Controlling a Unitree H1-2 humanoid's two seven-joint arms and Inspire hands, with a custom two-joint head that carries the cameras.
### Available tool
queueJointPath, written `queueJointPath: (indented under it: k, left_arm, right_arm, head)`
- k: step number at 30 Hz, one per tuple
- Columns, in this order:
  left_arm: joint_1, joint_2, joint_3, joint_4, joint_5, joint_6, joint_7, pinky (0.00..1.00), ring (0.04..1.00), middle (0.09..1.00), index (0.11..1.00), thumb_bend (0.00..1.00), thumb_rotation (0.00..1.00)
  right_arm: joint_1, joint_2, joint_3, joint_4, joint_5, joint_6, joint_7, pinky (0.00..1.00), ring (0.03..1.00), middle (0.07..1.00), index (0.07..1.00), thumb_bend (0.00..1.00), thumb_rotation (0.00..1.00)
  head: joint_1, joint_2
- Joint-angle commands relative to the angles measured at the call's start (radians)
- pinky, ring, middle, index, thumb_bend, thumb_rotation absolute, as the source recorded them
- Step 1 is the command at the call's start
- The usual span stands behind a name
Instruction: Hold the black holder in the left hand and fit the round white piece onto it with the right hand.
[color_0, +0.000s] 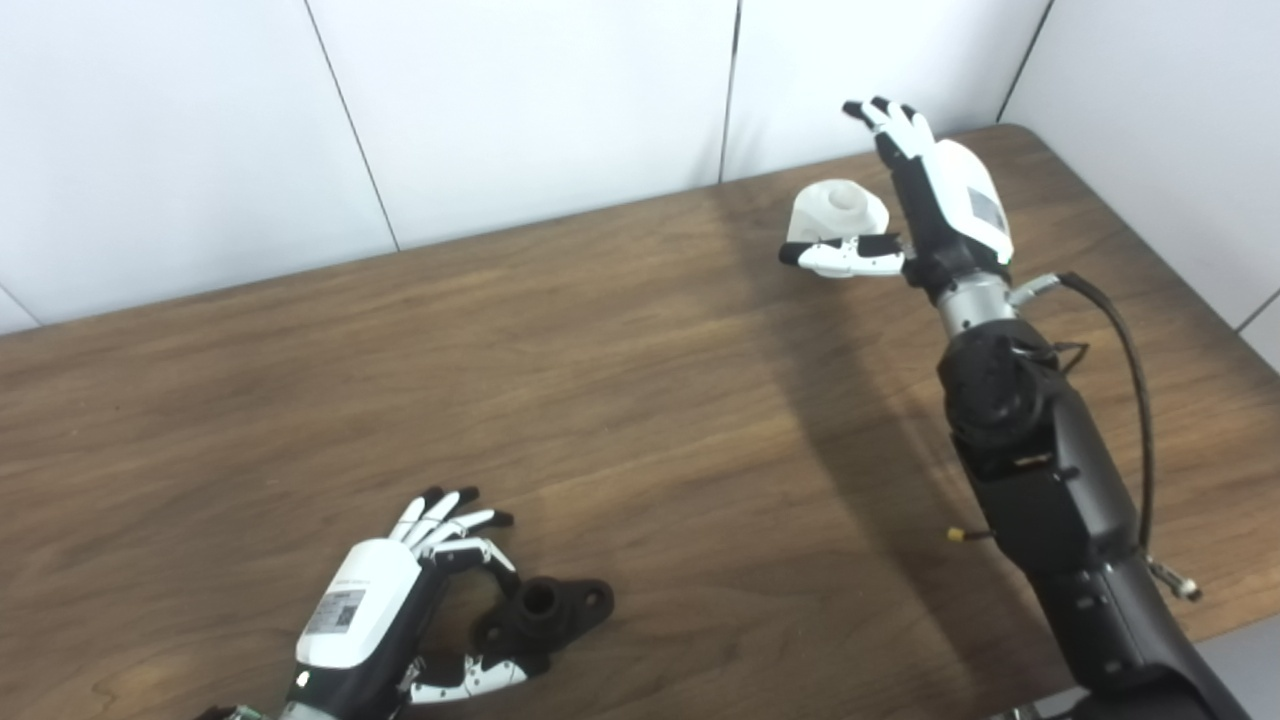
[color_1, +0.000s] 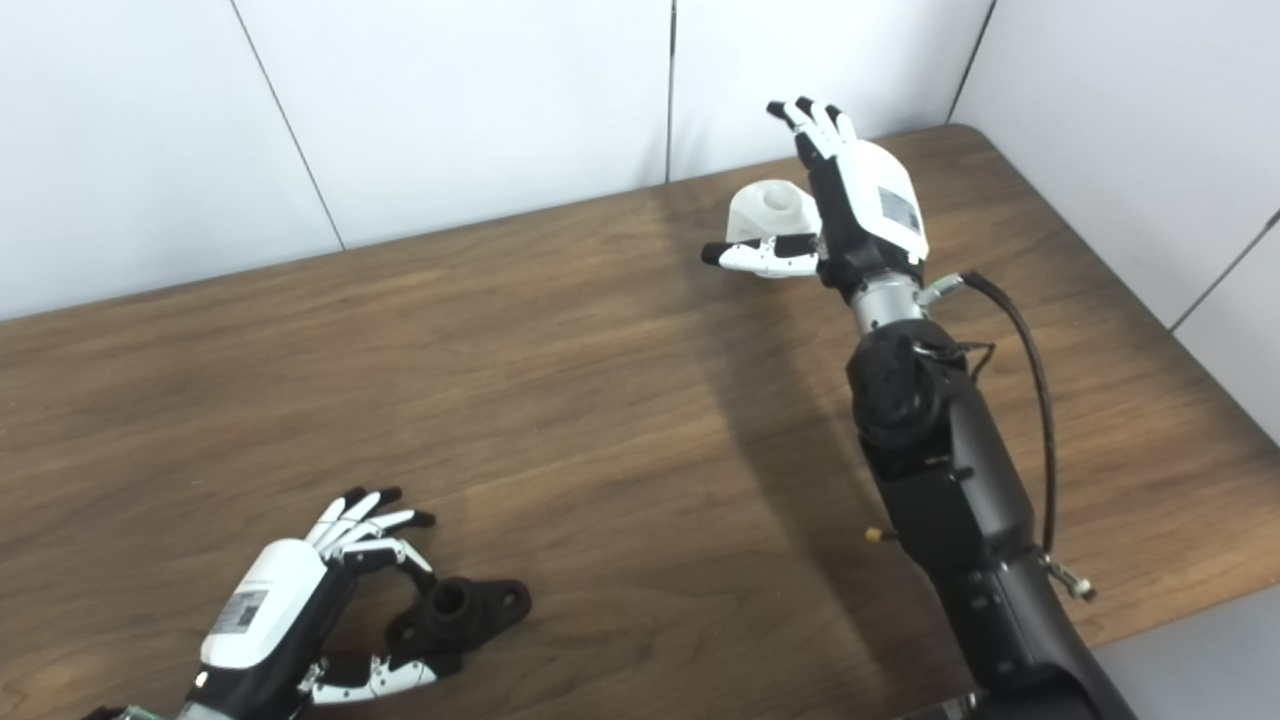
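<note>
Black holder (color_0: 545, 615) lies flat on the table (color_0: 640, 400) at the near left edge, its long axis running from lower left up to the right, ear with the small hole pointing right, central bore facing up. Your left hand (color_0: 385, 610) sits just left of it, three fingers spread, thumb curling under the holder's near end, index finger arching over the far side; the two already pinch it. Round white piece (color_0: 838, 212) rests on the table far right, well apart from the holder. Your right hand (color_0: 925, 190) stands just right of it, fingers extended upward and unclenched, thumb reaching across its front, holding nothing. Each hand is nearer its own part. Likely next: you move your right hand in to the white piece, thumb at its front.
</note>
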Motion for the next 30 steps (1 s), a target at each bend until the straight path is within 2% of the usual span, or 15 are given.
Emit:
queueJointPath:
  k: [1, 6, 14, 23, 30]
  left_arm:
    - [0.022, 0.033, 0.003, 0.026, 0.016, -0.005, -0.027, 1.00, 0.948, 0.827, 0.485, 0.52, 0.06]
    - [0.025, 0.034, 0.008, 0.025, 0.015, -0.006, -0.034, 1.00, 0.946, 0.827, 0.485, 0.52, 0.06]
    - [0.024, 0.037, 0.011, 0.030, 0.011, -0.009, -0.039, 1.00, 0.946, 0.830, 0.486, 0.52, 0.06]
    - [0.026, 0.039, 0.011, 0.030, 0.011, -0.012, -0.038, 1.00, 0.946, 0.829, 0.486, 0.52, 0.06]
    - [0.025, 0.039, 0.010, 0.027, 0.011, -0.011, -0.042, 1.00, 0.947, 0.830, 0.486, 0.52, 0.06]
  right_arm:
    - [-0.060, -0.032, 0.001, 0.028, -0.029, -0.007, -0.040, 0.93, 1.000, 0.980, 0.895, 0.77, 0.40]
    - [-0.110, -0.038, 0.015, 0.130, -0.061, 0.023, -0.067, 0.96, 1.000, 0.995, 0.885, 0.80, 0.41]
    - [-0.170, -0.051, 0.028, 0.260, -0.069, 0.070, -0.110, 0.93, 1.000, 0.989, 0.874, 0.81, 0.41]
    - [-0.185, -0.055, 0.031, 0.302, -0.056, 0.105, -0.134, 0.92, 0.997, 0.973, 0.858, 0.81, 0.42]
    - [-0.185, -0.057, 0.040, 0.302, -0.059, 0.128, -0.134, 0.91, 0.984, 0.951, 0.802, 0.80, 0.43]
  head:
    - [0.000, 0.000]
    - [-0.002, -0.002]
    - [-0.001, -0.008]
    - [0.000, -0.007]
    - [0.002, -0.004]
